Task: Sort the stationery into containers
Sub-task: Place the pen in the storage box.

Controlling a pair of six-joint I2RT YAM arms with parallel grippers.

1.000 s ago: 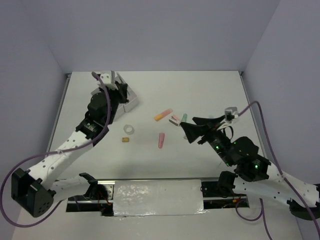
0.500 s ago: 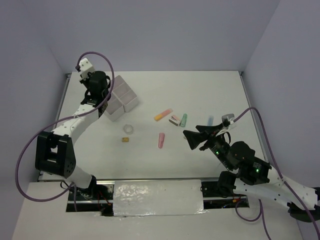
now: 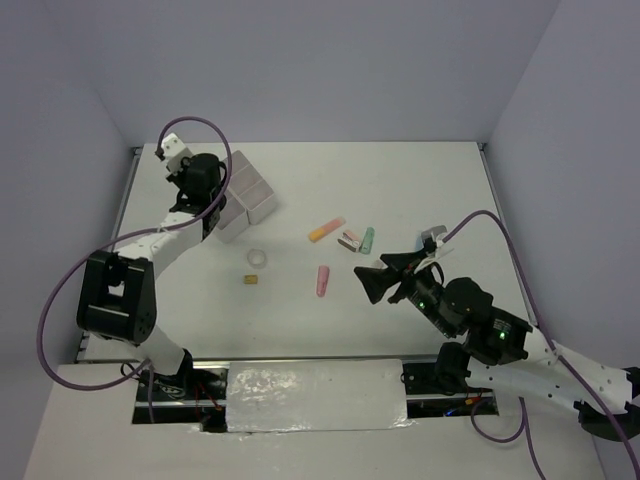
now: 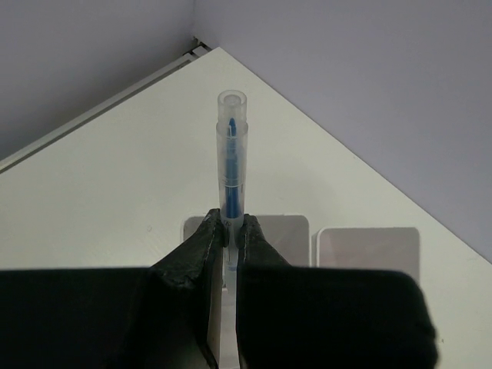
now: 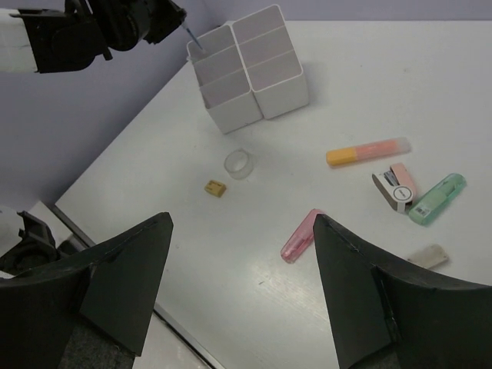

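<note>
Blue pen (image 4: 231, 154), perhaps over containers (image 5: 280, 98)

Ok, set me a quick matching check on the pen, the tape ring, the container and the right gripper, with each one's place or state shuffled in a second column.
Column one:
1. blue pen
2. tape ring
3. white container
4. right gripper

Column two:
A. open, holding nothing
B. lying on the table beside the tan eraser
C. clamped in the left gripper
D. standing at the table's far left, six compartments

Pairs: 1-C, 2-B, 3-D, 4-A
</note>
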